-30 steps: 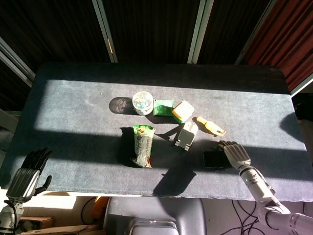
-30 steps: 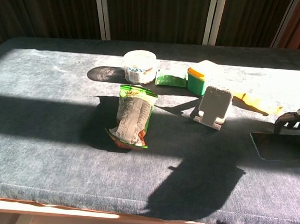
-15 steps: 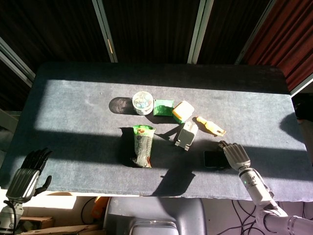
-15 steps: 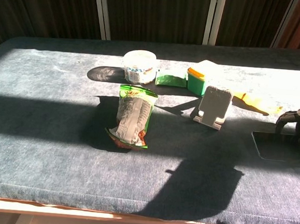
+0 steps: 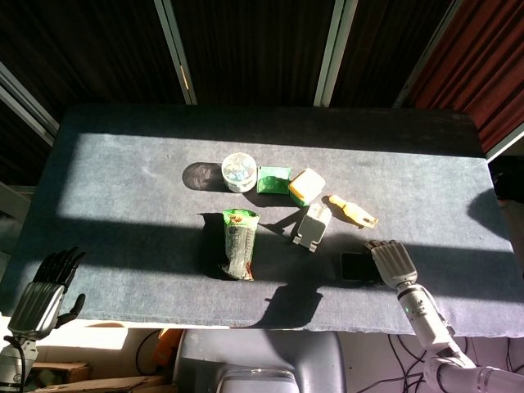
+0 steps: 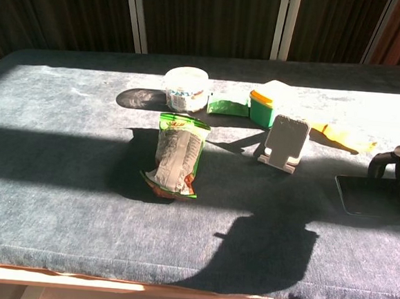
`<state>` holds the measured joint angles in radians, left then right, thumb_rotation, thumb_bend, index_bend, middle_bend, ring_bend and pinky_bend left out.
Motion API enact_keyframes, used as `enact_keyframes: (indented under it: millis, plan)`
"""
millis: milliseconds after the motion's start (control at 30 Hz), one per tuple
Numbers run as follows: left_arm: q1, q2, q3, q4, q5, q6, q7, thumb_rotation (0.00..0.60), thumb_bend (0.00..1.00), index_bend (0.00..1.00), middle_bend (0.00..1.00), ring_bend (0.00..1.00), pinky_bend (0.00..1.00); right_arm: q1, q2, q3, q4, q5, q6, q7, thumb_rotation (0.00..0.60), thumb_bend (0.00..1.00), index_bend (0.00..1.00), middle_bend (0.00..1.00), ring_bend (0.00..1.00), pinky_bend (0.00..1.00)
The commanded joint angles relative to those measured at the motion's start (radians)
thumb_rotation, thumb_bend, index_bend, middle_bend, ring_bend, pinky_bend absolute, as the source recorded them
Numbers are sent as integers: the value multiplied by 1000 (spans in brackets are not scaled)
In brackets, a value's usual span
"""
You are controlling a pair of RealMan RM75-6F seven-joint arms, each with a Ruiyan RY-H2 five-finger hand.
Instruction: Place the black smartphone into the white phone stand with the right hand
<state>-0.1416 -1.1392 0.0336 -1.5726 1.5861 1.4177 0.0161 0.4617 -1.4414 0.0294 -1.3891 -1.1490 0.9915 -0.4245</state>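
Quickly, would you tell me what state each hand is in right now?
Left hand: open, holding nothing, off the table's near left edge.
Right hand: rests over the black smartphone; whether it grips it cannot be told.

Head view: camera set high, looking almost straight down on the dark grey felt-covered table, whole top in frame, far edge at top, dark window panels beyond. Objects small, cluster mid-frame.

Chest view: camera low, near front table edge, facing forward and slightly down; far edge in upper frame. Closer in, objects larger.

Shared: green snack bag, white plastic phone stand, round white tub. Right table end cropped in chest view.
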Motion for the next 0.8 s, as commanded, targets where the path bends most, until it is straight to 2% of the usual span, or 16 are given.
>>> enact_keyframes:
  millis: [33,400,800]
  plan:
    - [0,0,0,0,0,0,0,600,432,0,0,0,66,-1,-4,-2,0,2,5,-13,600,298,929,640,516,479]
    - [2,2,-1,1,-1,4,-6,600,433,0,0,0,66,-9,-38,-2,8,6,91,-177,600,323,919,643,521,482]
    - [1,1,0,1,0,1,-4,600,433,0,0,0,65,5,-50,8,38,47,69,-243,600,323,912,643,521,482]
